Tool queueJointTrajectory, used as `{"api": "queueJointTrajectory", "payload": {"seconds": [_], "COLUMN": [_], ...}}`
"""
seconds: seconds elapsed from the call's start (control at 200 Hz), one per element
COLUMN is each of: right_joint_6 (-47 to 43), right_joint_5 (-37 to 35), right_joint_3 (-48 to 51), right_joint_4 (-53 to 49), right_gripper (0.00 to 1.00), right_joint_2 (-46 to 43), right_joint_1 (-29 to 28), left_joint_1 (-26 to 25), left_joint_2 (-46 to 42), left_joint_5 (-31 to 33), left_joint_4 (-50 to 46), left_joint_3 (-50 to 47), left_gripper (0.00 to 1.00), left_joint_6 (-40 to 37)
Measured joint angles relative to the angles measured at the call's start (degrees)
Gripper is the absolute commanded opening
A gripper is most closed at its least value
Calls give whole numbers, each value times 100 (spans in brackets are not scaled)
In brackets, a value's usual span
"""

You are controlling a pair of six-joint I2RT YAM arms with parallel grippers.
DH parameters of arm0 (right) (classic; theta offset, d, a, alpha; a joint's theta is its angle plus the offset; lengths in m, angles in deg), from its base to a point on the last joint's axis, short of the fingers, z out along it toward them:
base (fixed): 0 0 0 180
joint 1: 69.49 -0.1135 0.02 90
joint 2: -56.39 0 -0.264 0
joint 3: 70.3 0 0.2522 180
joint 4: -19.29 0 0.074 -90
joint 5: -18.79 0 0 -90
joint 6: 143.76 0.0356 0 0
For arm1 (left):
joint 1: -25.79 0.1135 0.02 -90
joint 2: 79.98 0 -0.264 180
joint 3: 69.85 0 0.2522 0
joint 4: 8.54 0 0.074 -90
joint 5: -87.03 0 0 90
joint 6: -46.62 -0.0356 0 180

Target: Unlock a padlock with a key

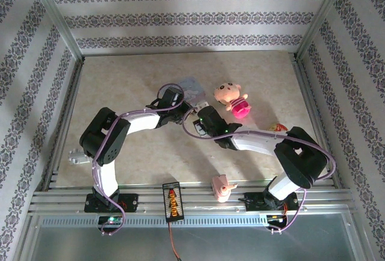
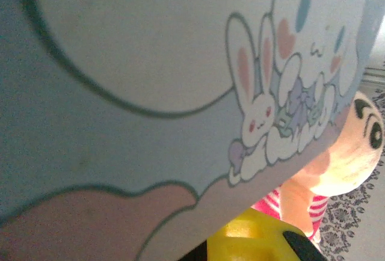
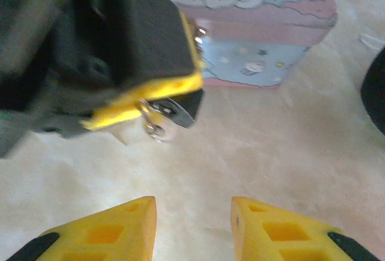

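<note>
Two end effectors are meeting above the beige worktop (image 3: 271,153). The left end effector (image 3: 157,101) is pinching the tiny dark padlock with its silvery metal part (image 3: 163,115), near the pale blue rabbit-printed rectangular tin (image 3: 264,26). The right end effector (image 3: 192,216) is hovering partly open, empty.

Pastel tin, pink doll and yellow fingers on a cream table

The tin (image 3: 264,38) is painted pale blue with a pink band, white clouds and a white rabbit with pink ears. The doll (image 1: 231,98) is coloured peach in the face, with pink-and-white stripes below. The padlock (image 3: 171,112) is seen as dark with a silvery part. The fingers (image 3: 114,231) of the right gripper (image 3: 192,225) are moulded in yellow, with black on their outer sides. The table (image 1: 120,92) is mottled cream, and the walls (image 1: 180,17) are papered white with grey floral stripes.
</note>
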Motion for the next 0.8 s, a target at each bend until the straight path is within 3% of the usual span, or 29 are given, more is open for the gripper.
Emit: {"api": "queueJointTrajectory", "payload": {"seconds": [0.22,0.31,0.53,0.8], "right_joint_6": [-632,-874,-1351,-1637], "right_joint_5": [-170,-295,-549,-774], "right_joint_3": [326,323,87,-256], "right_joint_4": [382,518,638,656], "right_gripper": [40,46,46,36], "right_joint_2": [-39,-31,284,713], "right_joint_1": [-33,-125,-345,-372], "left_joint_1": [0,-2,0,9], "left_joint_2": [-190,-199,-197,-197], "left_joint_5": [-153,-190,-245,-302], "left_joint_4": [-533,-575,-597,-684], "left_joint_3": [0,0,11,50], "left_gripper": [4,4,3,4], "left_joint_6": [179,203,223,221]}}
